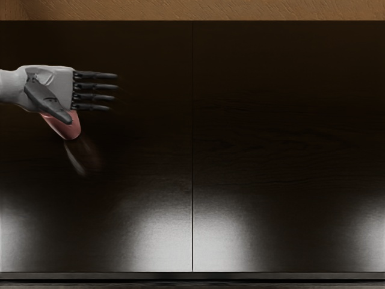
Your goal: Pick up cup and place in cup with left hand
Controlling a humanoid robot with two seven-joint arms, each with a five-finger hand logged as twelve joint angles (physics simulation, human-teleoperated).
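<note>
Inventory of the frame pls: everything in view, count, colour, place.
Table: 1, near-black brown, fills most of the view, seam down the middle.
Wood-grained surface: 1, lighter brown, strip along the top edge.
Cup: 1, pinkish red, left part of the view, partly hidden by the hand.
Left arm: 1, light grey, enters from the left edge.
Left robot hand: 1, grey palm with darker fingers, open, fingers pointing right, thumb over the cup.

Gloss is seen on flat, dk. brown, wood-grain tabletop (271, 150), rough grain on tan, wood-look strip (240, 9). Smooth, satin plastic is suggested by rounded pink cup (69, 128), matt plastic by lt. grey/blk. left hand (57, 87).
</note>
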